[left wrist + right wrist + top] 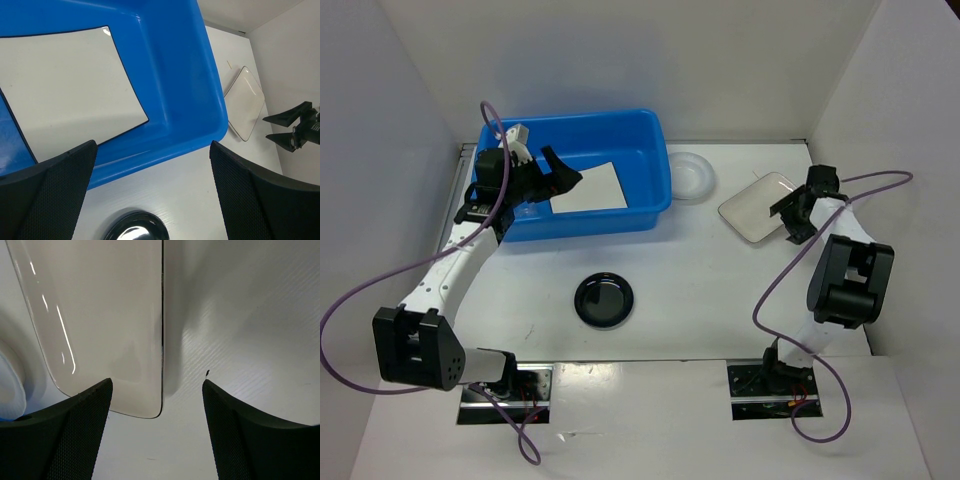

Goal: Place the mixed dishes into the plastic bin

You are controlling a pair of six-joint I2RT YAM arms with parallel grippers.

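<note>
One rounded-rectangular pale glossy plate [757, 207] lies on the white table [700, 290] right of the bright blue plastic bin [590, 222], just ahead of the open, empty right tool [156, 385]; judged rigid, slick and breakable, it suits a pinch on its near rim.

White table [700, 290]; plain white walls [720, 60] enclose it on three sides.

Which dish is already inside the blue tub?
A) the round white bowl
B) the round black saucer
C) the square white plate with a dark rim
C: the square white plate lies inside the blue tub; the black saucer and white bowl sit outside it.
</note>
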